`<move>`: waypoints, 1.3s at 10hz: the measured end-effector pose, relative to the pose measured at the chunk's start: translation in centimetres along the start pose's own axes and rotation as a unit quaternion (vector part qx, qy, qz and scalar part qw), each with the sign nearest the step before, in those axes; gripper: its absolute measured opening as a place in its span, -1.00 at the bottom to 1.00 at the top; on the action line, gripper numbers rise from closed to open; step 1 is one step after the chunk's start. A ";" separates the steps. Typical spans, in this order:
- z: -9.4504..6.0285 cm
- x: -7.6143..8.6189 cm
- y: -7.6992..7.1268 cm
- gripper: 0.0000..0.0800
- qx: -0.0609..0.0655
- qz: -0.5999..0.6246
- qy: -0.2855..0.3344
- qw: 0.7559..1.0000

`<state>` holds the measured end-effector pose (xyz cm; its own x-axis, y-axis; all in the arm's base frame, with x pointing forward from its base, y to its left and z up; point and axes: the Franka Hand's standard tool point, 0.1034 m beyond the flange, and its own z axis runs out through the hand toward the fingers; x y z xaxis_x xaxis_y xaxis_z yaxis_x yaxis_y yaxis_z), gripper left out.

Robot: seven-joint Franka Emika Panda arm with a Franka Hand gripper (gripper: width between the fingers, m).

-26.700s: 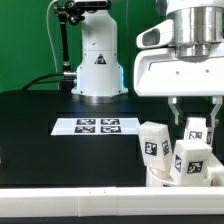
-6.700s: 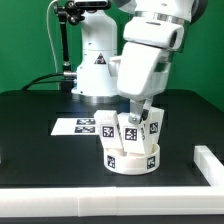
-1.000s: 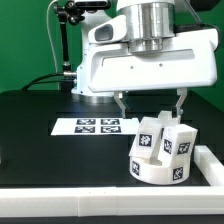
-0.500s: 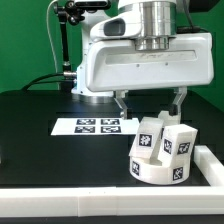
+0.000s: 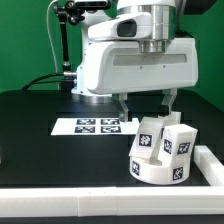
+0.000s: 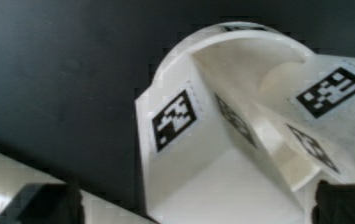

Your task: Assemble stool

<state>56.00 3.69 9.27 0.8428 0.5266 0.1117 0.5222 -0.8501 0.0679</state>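
Observation:
The stool's round white seat [image 5: 160, 170] lies on the black table at the exterior view's right, close to the rail. Blocky white legs [image 5: 152, 140] with black-and-white tags stand up from it, packed close together. My gripper [image 5: 145, 104] hangs open just above and behind the legs, one finger [image 5: 122, 104] on each side, with nothing between them. In the wrist view a tagged leg [image 6: 177, 120] and the seat's curved rim [image 6: 245, 42] fill the picture. There the gripper [image 6: 195, 208] shows only as dark fingertips [image 6: 46, 205] at the edge, apart from the leg.
The white L-shaped rail [image 5: 100, 200] runs along the table's front edge and turns up the exterior view's right side. The marker board [image 5: 93, 126] lies flat mid-table. The arm's white base [image 5: 97, 65] stands at the back.
The hand has shifted slightly toward the exterior view's left above the stool, jaws still wide. Seat and legs have not moved.

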 end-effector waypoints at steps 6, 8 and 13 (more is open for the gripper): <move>0.0 -0.3 0.4 0.62 -0.014 -0.285 -0.024 0.958; 0.6 -0.6 0.3 0.62 -0.014 -0.350 -0.041 0.936; 1.7 -0.4 0.0 0.40 -0.011 -0.339 -0.050 0.939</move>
<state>55.83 3.49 7.49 0.3254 0.9437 -0.0592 0.9417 -0.3178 0.1103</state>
